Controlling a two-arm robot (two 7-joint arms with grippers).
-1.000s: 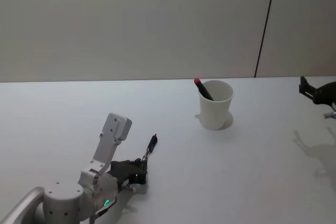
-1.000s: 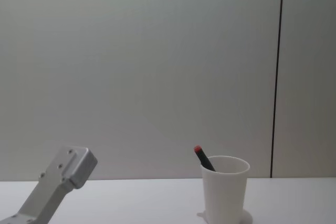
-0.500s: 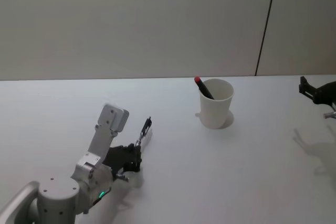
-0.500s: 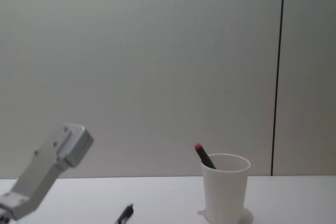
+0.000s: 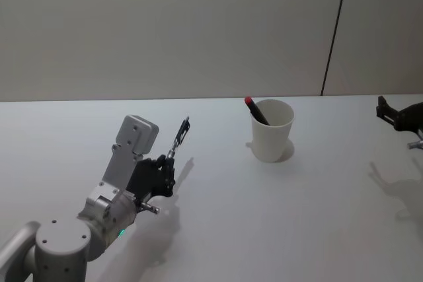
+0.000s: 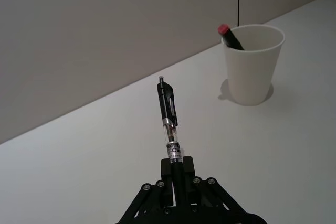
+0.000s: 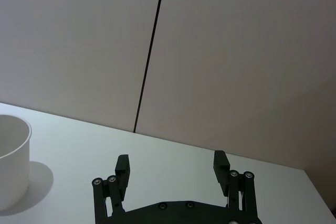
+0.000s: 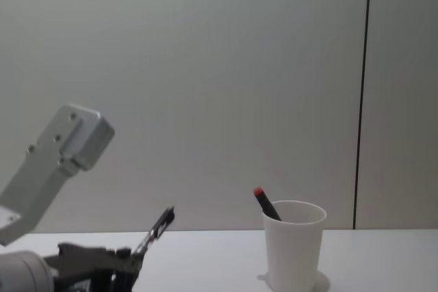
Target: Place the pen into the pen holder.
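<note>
lifted higher, pen (image 6: 169,111) juts from left fingers (image 6: 189,170), seemingly clamped.

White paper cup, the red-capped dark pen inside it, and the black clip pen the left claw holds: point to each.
White paper cup (image 5: 271,142): head view, side wall.
Red-capped dark pen (image 5: 258,114): head view, shaft.
Black clip pen (image 6: 168,103): left wrist view, black upper barrel.

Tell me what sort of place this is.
Probably a robot test bench: a plain white table, blank wall panels, one paper cup, and the left gripper holding a pen.
</note>
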